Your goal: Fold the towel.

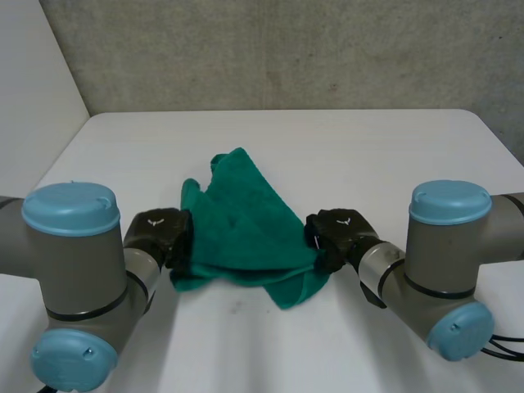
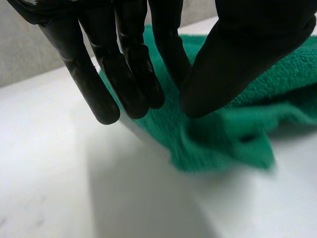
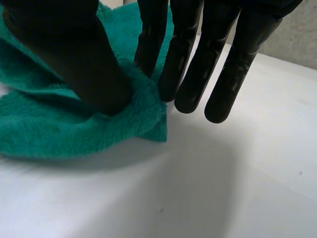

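Fingertips [image 2: 168, 54] of left hand [image 1: 160, 233], right hand [image 1: 337, 233] tight on towel [image 1: 246, 229] edges.

Towel [image 1: 246, 237] lies on bench [image 1: 278, 139], middle, nearer robot's side. Left hand [image 1: 160, 233] at towel's left edge, pinching it. Right hand [image 1: 336, 237] at towel's right edge, pinching it. Towel between both hands. Wall [image 1: 286, 49] behind bench.

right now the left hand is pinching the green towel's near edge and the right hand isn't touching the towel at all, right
Not quite. The right hand is touching it: in the right wrist view its thumb and fingers pinch the green towel at its near corner on that side. The rest stands: the left hand pinches the towel's near edge on its own side.
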Controlling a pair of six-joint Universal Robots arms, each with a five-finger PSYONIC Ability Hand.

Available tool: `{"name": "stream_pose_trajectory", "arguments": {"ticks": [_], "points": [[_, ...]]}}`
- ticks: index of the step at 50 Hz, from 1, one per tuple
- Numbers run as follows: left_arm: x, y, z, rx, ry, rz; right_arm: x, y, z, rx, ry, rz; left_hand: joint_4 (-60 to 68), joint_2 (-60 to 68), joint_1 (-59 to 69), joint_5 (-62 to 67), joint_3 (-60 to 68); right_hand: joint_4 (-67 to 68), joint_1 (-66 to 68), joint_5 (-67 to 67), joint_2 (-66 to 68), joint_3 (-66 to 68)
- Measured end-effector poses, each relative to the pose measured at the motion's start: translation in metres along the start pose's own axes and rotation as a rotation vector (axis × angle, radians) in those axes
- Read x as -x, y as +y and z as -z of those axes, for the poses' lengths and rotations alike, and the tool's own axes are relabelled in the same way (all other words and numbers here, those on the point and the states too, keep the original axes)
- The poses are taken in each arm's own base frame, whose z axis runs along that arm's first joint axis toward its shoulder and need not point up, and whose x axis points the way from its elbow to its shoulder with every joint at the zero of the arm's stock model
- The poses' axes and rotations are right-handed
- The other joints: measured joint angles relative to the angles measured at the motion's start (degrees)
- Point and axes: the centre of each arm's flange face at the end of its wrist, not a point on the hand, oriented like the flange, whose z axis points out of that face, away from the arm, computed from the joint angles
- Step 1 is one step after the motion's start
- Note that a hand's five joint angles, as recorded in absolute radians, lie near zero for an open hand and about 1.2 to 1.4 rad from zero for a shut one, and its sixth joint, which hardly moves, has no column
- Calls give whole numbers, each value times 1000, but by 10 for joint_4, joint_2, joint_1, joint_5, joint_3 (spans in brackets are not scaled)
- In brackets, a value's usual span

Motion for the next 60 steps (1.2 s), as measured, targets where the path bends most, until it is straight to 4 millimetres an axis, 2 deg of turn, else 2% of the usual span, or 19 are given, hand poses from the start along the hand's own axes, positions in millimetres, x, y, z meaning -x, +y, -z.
{"name": "stream_pose_trajectory", "arguments": {"ticks": [6,7,10,13,14,18,21,23,25,30,31,33,34,35,38,40,41,47,60], "points": [[0,-23,6,-76,3,8,-5,-18,-2,-54,38,10,0,1,0,0,0,30,1,24,12,22],[2,-46,16,-152,2,18,-8,-38,5,-110,69,19,0,1,0,0,0,30,1,24,12,22],[6,-85,35,-284,-2,36,-15,-81,25,-231,118,40,0,1,0,0,2,30,1,27,12,22],[11,-115,54,-391,-7,53,-22,-115,45,-321,158,60,0,1,0,0,2,30,1,28,12,22],[16,-137,70,-471,-14,66,-29,-139,63,-377,191,80,0,1,0,0,2,30,1,29,12,22],[26,-170,98,-598,-28,87,-44,-176,95,-441,249,129,0,1,0,0,2,30,1,31,12,22],[32,-184,113,-654,-33,93,-55,-198,119,-453,278,185,0,1,0,0,2,30,1,31,12,22],[33,-186,115,-662,-32,93,-57,-203,125,-451,283,202,0,1,0,0,2,30,1,31,12,22],[34,-184,115,-657,-27,91,-59,-204,128,-442,279,216,0,1,0,0,2,30,1,31,12,22],[18,-128,87,-441,57,75,-55,-186,110,-336,207,232,-89,-84,-68,-61,-80,30,1,34,12,22],[15,-120,84,-412,70,75,-54,-182,107,-321,198,232,-197,-192,-184,-169,-187,30,1,34,12,22],[2,-95,73,-315,114,81,-50,-173,97,-284,179,232,-227,-229,-216,-199,-223,30,1,34,12,22],[2,-95,73,-315,114,81,-50,-173,97,-284,179,232,-227,-229,-216,-199,-223,30,1,34,12,22],[-10,-74,66,-238,151,91,-47,-167,90,-261,173,233,-366,-361,-341,-341,-354,30,1,34,12,22],[-24,-51,58,-151,189,112,-45,-162,84,-246,181,232,-388,-380,-354,-363,-373,30,1,34,12,22],[-24,-51,58,-151,189,112,-45,-162,84,-246,181,232,-388,-380,-354,-363,-373,30,1,34,12,22],[-33,-38,53,-101,212,143,-44,-165,84,-268,199,229,-399,-390,-358,-375,-382,30,1,34,12,22],[-47,-34,56,-76,257,241,-31,-178,91,-369,201,191,-399,-392,-358,-376,-382,30,1,34,12,22],[-83,-29,79,-36,383,407,6,-185,101,-459,163,95,-364,-362,-330,-338,-359,30,1,34,12,22]]}}
